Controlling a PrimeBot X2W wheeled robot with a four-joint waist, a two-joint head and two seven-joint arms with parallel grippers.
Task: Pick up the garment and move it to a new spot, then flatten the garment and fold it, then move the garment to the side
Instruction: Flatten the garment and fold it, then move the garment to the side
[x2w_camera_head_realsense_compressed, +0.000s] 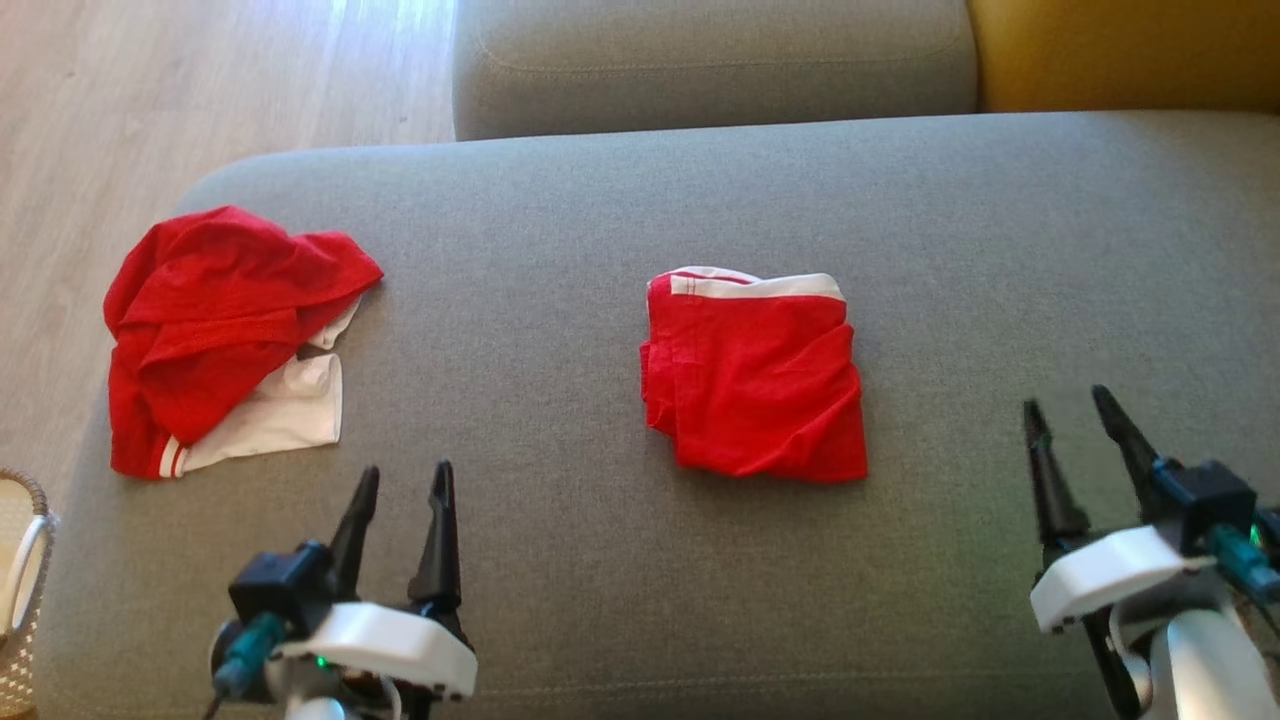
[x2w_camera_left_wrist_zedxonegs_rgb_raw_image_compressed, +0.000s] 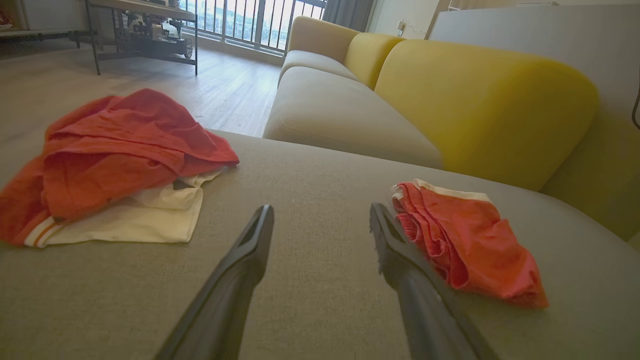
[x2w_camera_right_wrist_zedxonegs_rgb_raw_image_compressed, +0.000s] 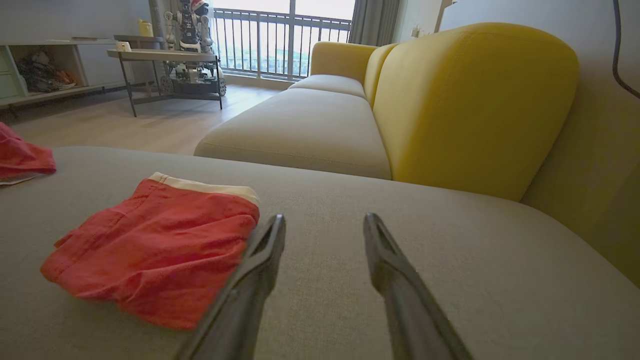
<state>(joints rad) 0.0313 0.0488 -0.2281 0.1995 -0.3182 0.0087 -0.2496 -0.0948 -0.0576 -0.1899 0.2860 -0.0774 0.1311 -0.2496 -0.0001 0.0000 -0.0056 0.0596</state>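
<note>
1. Crumpled garment (x2w_camera_head_realsense_compressed: 220, 330): red with a white panel, heaped at the left end of the grey cushion (x2w_camera_head_realsense_compressed: 560, 590). I judge this a second piece, not the one in hand.
2. Left gripper (x2w_camera_head_realsense_compressed: 408, 468): fingers spread, nothing between them. It hovers over the near edge of the cushion, between the two garments.
3. Folded garment (x2w_camera_head_realsense_compressed: 760, 385): red with a white waistband, lying near the middle of the cushion, well apart from the heap and clear of both grippers. I take this as the task's piece, folded and, by my reading, awaiting the move to the side.
4. Handling, as I judge it: light, thin knit, soft and limp, not slippery on the coarse upholstery. A one-point lift would likely let the layers fall open. I would take hold at the left and right edges, pinching through every layer, or slide it along the cushion.
5. Orientation: a compact block, slightly longer than wide. Its long axis runs away from me toward the sofa back, with the waistband at the far end. The stacked layer edges show on its left side.
6. Right gripper (x2w_camera_head_realsense_compressed: 1065, 398): fingers apart and empty, just to the right of the folded piece.
</note>
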